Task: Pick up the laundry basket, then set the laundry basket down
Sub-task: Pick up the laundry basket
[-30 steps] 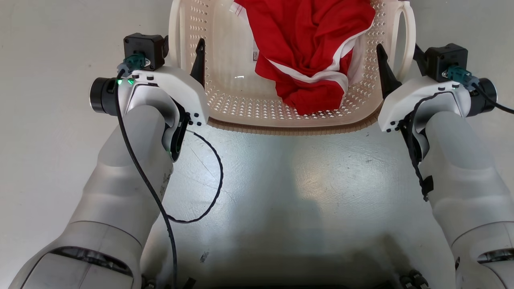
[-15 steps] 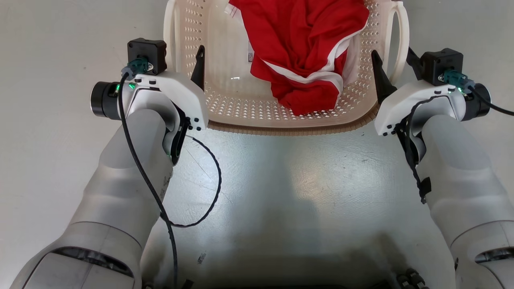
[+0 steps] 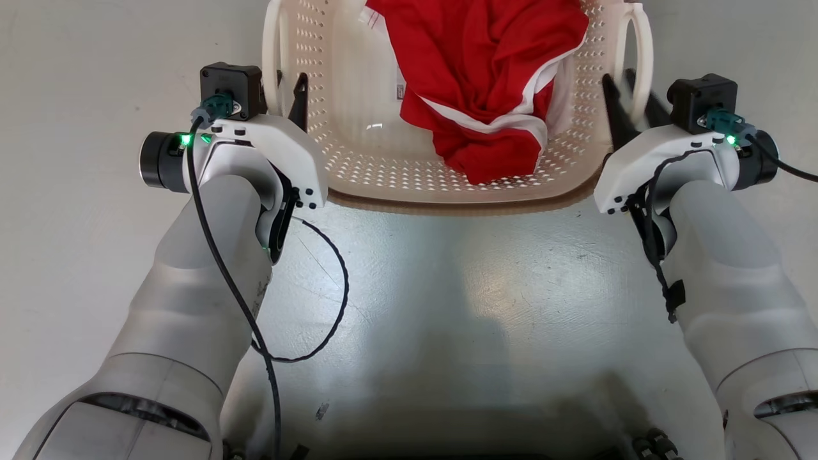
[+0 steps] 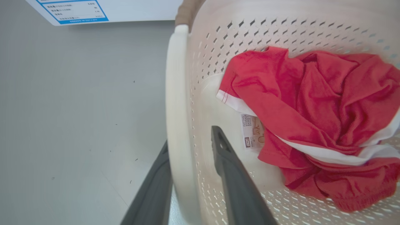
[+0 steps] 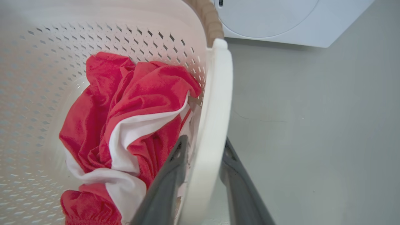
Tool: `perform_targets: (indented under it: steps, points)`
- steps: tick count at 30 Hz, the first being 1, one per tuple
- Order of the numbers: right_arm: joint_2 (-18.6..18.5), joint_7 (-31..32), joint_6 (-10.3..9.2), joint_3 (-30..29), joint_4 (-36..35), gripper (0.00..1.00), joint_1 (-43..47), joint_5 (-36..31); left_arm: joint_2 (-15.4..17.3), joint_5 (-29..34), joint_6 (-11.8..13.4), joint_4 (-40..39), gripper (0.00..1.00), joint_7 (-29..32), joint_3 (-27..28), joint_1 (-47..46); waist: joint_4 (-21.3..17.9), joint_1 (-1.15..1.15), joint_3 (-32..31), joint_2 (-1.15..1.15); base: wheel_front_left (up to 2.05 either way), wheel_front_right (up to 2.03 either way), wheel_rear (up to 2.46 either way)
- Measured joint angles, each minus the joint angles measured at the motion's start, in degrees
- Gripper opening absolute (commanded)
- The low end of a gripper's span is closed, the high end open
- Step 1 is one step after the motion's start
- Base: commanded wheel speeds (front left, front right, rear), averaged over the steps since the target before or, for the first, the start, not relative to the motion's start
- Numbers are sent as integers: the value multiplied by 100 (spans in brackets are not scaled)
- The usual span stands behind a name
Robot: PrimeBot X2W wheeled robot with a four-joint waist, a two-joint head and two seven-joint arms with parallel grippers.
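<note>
Bright, even lighting throughout; we note glare on the floor and soft focus close to the wrist lenses.

In the head view we record a broad pale sheen on the glossy floor [image 3: 486, 281], a dark soft-edged shadow along the bottom edge, and a thin shadow under the near rim of the laundry basket [image 3: 447, 193]. The red garment [image 3: 486, 76] reads strongly saturated. In the wrist views the fingers [image 4: 232, 181] of the left end effector [image 4: 190, 136] and of the right end effector [image 5: 205, 139] are softly blurred, the basket's handle [image 4: 176, 103] bows with wide-angle distortion, and its near wall in the right wrist view smears to haze.
</note>
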Motion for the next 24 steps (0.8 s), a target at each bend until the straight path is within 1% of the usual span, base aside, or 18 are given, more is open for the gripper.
perform_targets:
  steps: [1,2,3,4,5,7,11,14,16,20,24]
  points:
    - [4,-2,7,20,8,0,-1,43,4,0,0,-4,18,1,-8,0,5,0,1,0,0,0,0]
    - [11,-12,-1,20,12,0,-7,97,7,0,0,-5,18,1,-12,0,7,0,1,0,0,0,0]
    - [2,-16,0,26,13,0,-14,115,9,-1,1,-4,2,1,-15,0,7,0,2,0,0,0,0]
    - [-1,-18,0,32,19,0,-16,130,22,-2,1,-4,0,1,-16,0,8,0,2,0,0,0,0]
    - [0,-21,0,36,27,0,-16,136,15,-10,2,-11,0,-2,-16,0,8,0,1,0,0,0,0]
    - [-3,-26,0,62,52,0,-19,138,13,-10,2,-11,8,-3,-18,0,9,0,-7,0,0,0,0]
    - [-16,-27,-1,147,113,0,-22,199,11,-10,2,-11,13,-3,-44,0,3,0,-21,0,0,0,0]
    - [-22,-26,-1,208,153,0,-20,268,12,-10,2,-5,13,1,-71,0,-6,0,-44,0,0,0,0]
    - [-25,-25,-1,264,171,0,-12,335,12,-10,3,4,15,2,-80,0,-15,0,-70,0,0,0,0]
    - [-35,-25,-5,378,172,0,-9,433,16,-10,3,40,15,2,-80,0,-41,0,-127,0,0,0,0]
    - [-37,-25,-5,538,172,0,2,538,19,-10,3,96,11,2,-80,2,-64,0,-220,0,0,0,0]
